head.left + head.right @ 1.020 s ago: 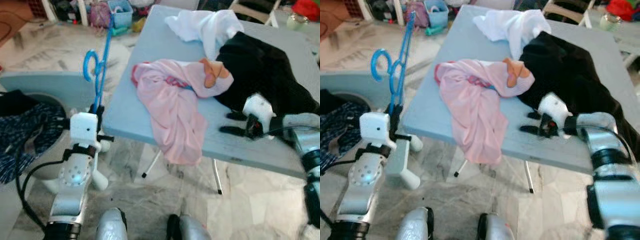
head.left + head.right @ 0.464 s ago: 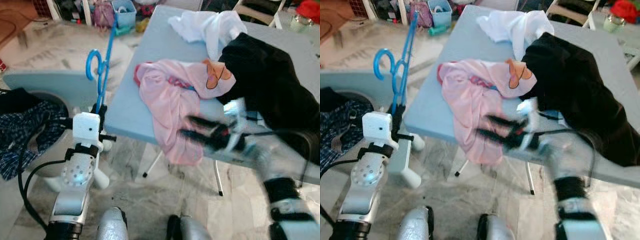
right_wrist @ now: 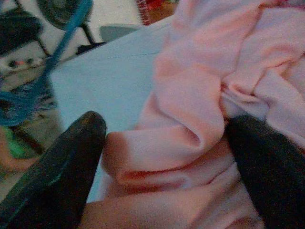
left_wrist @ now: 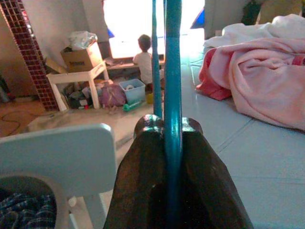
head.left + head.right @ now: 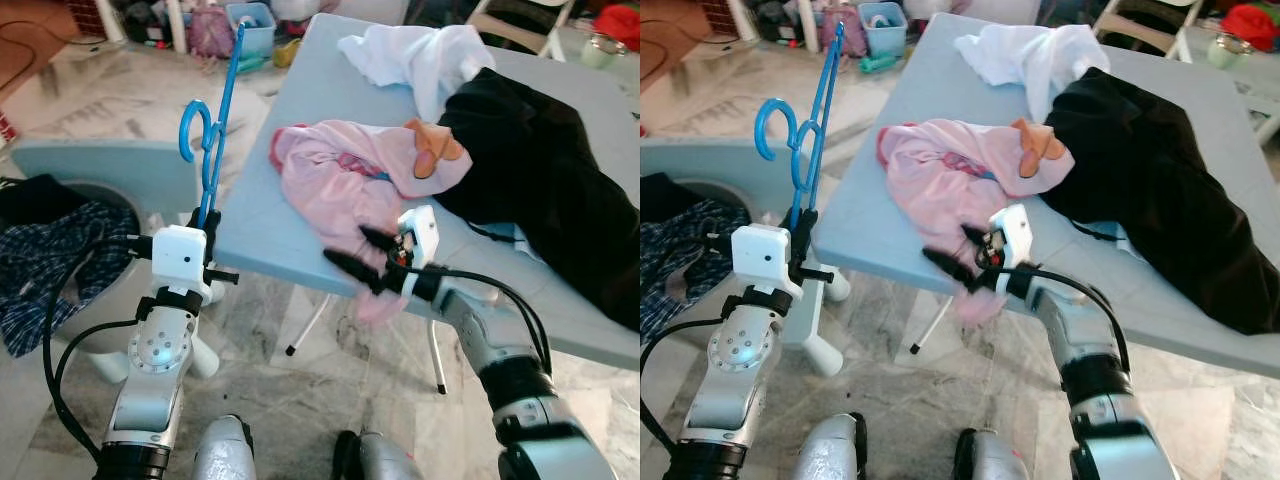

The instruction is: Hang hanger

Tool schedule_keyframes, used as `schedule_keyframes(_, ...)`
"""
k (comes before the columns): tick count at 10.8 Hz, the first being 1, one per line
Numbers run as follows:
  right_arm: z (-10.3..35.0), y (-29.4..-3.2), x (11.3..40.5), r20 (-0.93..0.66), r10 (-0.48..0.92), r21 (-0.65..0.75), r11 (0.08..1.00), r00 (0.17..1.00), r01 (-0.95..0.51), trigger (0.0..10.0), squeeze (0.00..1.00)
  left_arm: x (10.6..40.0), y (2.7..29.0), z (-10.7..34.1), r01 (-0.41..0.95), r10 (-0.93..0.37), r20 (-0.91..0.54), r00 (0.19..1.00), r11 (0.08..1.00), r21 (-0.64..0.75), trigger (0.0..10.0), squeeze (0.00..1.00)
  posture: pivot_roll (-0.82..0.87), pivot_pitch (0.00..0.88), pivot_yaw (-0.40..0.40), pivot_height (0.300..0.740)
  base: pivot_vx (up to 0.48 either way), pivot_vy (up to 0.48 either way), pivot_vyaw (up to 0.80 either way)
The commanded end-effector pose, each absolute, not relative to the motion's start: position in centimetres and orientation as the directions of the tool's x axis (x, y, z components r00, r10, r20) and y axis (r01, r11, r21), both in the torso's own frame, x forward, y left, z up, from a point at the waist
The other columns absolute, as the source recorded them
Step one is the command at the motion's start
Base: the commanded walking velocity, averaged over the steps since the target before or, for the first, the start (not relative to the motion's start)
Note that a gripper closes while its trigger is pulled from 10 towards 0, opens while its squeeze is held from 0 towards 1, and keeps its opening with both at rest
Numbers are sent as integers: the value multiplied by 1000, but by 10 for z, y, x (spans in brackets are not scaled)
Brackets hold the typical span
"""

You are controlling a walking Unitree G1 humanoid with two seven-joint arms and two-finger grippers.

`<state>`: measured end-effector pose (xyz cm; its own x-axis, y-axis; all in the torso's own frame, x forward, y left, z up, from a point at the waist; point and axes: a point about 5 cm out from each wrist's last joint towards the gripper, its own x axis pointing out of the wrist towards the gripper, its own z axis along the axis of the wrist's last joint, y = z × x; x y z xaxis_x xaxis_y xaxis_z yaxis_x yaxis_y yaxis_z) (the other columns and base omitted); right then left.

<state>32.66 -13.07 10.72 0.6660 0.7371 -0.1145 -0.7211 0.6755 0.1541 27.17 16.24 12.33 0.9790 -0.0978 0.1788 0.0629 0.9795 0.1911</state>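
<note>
Two grippers, one now at the pink cloth

Half a second ago the right gripper [image 5: 352, 250] was a blur in mid-swing; now it sits at the table [image 5: 270, 225] edge, jaws spread with the pink cloth [image 3: 200, 119] bunched between them, not yet pinched. Left gripper [image 4: 167, 138] stays pressed shut on the hanger [image 5: 212, 130], which stands upright above its jaws, nothing on it. Dressing it looks next.

Pink garment [image 5: 345, 185] between end-effector fingers [image 5: 345, 266]
</note>
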Motion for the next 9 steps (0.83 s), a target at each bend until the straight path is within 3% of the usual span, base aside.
schedule_keyframes(1, 94, -143, 330, -224, 649, 110, 758, 727, -643, 10000, 1000, 271, 159, 122, 78, -113, 176, 978, 978, 194, 10000, 0, 127, 145, -76, 740, 0, 0, 0)
schedule_keyframes(2, 95, -149, 340, -273, 548, 27, 826, 791, -564, 10000, 1000, 271, 159, 122, 79, -113, 175, 978, 978, 192, 10000, 0, 123, 145, -76, 740, 0, 0, 0)
schedule_keyframes(3, 101, -162, 356, -287, 366, -24, 921, 885, -388, 10000, 1000, 272, 158, 121, 81, -115, 175, 978, 978, 190, 10000, 0, 121, 145, -79, 740, 0, 0, 0)
schedule_keyframes(4, 117, -179, 375, -244, 112, -10, 993, 963, -118, 10000, 1000, 273, 156, 121, 80, -114, 175, 978, 979, 189, 10000, 0, 125, 143, -82, 740, 0, 0, 0)
schedule_keyframes(6, 153, -202, 392, -123, -164, -56, 986, 979, 158, 10000, 1000, 273, 155, 121, 76, -111, 178, 978, 979, 190, 10000, 0, 136, 137, -98, 740, 0, 0, 0)
schedule_keyframes(9, 163, -188, 392, 4, -11, 11, 1000, 1000, 11, 10000, 1000, 269, 157, 113, 27, -57, 150, 987, 981, 190, 10000, 0, 138, 140, -114, 740, 0, 0, 0)
